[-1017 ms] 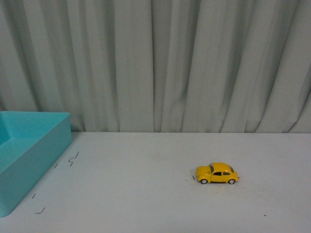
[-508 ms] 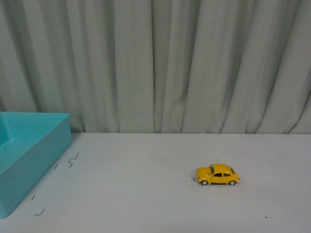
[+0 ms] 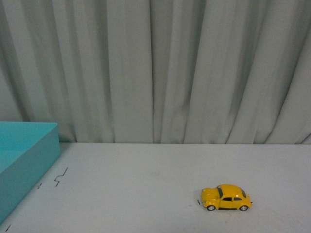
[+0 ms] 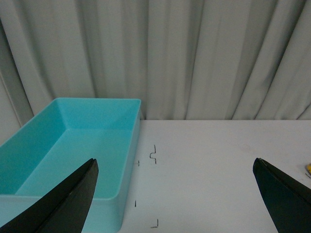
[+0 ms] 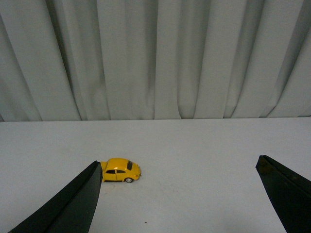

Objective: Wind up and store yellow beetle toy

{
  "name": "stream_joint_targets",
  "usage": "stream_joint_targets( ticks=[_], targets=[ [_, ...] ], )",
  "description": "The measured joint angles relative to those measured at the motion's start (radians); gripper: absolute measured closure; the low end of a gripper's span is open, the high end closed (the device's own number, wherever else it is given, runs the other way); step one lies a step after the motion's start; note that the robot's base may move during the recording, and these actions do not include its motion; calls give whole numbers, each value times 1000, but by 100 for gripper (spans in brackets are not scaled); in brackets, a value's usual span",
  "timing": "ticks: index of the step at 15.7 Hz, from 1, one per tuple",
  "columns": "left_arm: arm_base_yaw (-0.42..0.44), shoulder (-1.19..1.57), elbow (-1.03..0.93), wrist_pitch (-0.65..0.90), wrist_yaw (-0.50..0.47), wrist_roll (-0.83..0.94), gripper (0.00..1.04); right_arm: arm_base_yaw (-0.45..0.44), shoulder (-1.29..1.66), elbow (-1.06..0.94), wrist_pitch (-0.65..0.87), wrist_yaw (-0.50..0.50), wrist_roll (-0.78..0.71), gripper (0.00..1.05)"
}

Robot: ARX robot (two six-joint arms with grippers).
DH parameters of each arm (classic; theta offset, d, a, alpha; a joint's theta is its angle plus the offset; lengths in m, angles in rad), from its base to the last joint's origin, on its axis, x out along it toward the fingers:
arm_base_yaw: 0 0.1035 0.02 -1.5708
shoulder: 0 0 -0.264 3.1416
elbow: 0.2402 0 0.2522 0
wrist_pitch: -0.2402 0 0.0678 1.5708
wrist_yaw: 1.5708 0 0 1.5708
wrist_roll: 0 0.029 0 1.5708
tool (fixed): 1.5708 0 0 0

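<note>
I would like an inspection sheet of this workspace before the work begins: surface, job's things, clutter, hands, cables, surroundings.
Surface: white table, with small dark marks near the box.
Job's things: yellow beetle toy on its wheels, right of centre, untouched; teal box at the left edge, no contents seen in the left wrist view.
Clutter: nothing seen.
Hands: left hand open, empty, facing the box; right hand open, empty, facing the toy.
Cables: nothing seen.
Surroundings: grey curtain behind the table.
</note>
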Motion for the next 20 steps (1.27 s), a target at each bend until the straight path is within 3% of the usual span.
stream_joint_targets(
  ticks=[18,20],
  targets=[
    [0,0,0,-1,0,0,7,0,0,0,0,0,0,7],
    [0,0,0,0,0,0,7,21,41,20,-107,2,102,7]
  ],
)
